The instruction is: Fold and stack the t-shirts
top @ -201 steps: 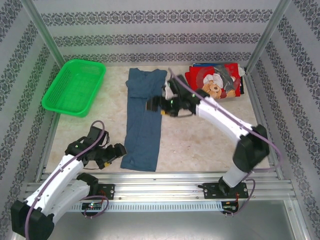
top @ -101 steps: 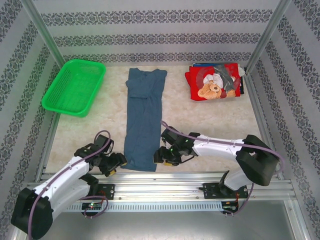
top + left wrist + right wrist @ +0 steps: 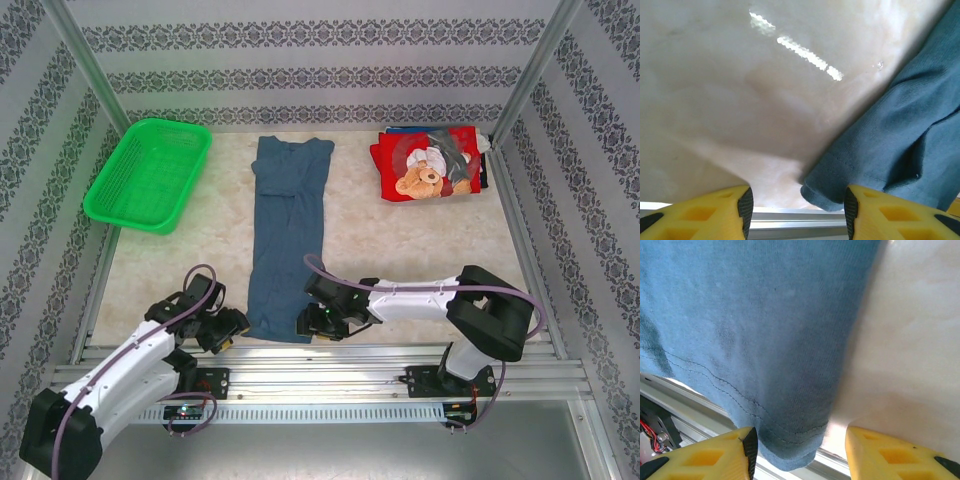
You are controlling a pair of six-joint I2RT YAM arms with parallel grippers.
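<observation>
The blue t-shirt (image 3: 288, 240) lies flat down the middle of the table (image 3: 400, 260), already narrowed to a long strip with its sleeves turned in. The red bear-print t-shirt (image 3: 425, 165) sits folded on a small pile at the far right corner. So the lengthwise folds look done, with the crosswise folds and the stacking left. The left gripper (image 3: 797, 212) and the right gripper (image 3: 797, 452) sit low at the near hem, one at each corner, fingers half open around the cloth, not yet pinching it.
</observation>
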